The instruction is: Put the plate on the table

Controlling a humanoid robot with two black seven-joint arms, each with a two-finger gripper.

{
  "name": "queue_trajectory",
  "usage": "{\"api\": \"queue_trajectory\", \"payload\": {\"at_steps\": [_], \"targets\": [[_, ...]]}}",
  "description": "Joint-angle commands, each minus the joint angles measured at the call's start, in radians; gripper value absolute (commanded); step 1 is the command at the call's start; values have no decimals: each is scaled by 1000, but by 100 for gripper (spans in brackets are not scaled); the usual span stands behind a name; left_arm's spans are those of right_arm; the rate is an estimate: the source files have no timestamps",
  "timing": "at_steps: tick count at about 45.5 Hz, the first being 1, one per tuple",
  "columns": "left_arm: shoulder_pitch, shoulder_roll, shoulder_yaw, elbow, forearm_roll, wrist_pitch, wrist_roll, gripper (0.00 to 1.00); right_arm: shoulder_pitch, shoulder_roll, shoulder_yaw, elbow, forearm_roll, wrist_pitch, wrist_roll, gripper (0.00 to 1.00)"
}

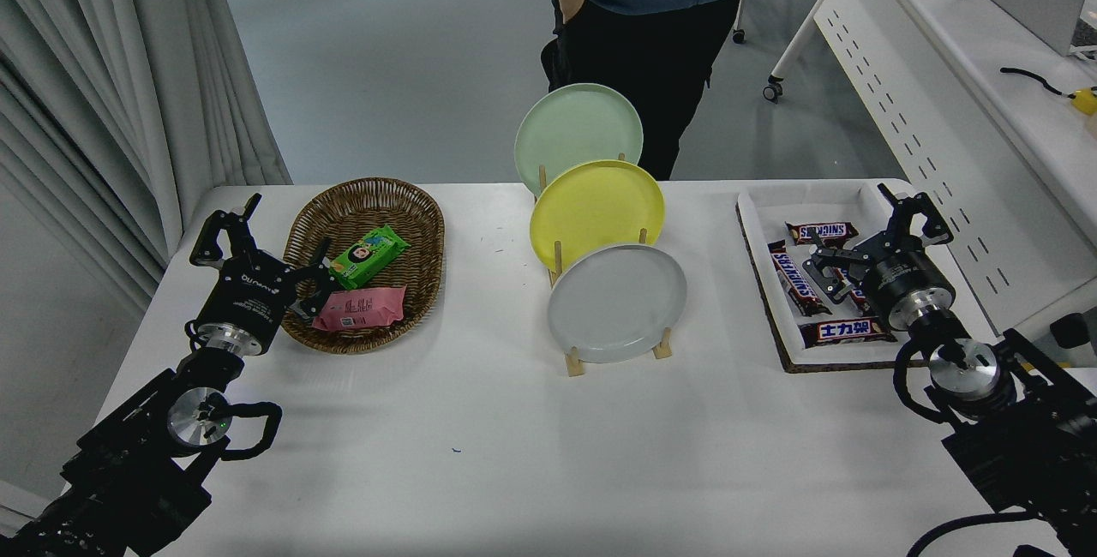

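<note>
Jaws spread and empty on both sides: the left gripper [272, 242] sits parked by the basket [370, 261], left of frame. At centre the plate [617, 302], pale grey and glossy, stands tilted in the rack [613, 351], frontmost, nearer the right gripper [866, 236].

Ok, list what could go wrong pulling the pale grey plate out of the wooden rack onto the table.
1. The round pale grey plate leans upright in the wooden rack, right in front of the round yellow plate; lifting it could knock that one.
2. Its glossy rim may slip from the right gripper.
3. That gripper hovers over the white tray of chocolate bars; swinging across could snag its rim.
</note>
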Motion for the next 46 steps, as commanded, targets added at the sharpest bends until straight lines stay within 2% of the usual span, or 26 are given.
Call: {"api": "queue_trajectory", "payload": {"at_steps": [1, 46], "targets": [[0, 0, 0, 0, 0, 0, 0, 100, 7, 10, -18, 1, 1, 2, 0, 100], [0, 0, 0, 0, 0, 0, 0, 100, 51, -33, -19, -15, -1, -9, -2, 100]]}}
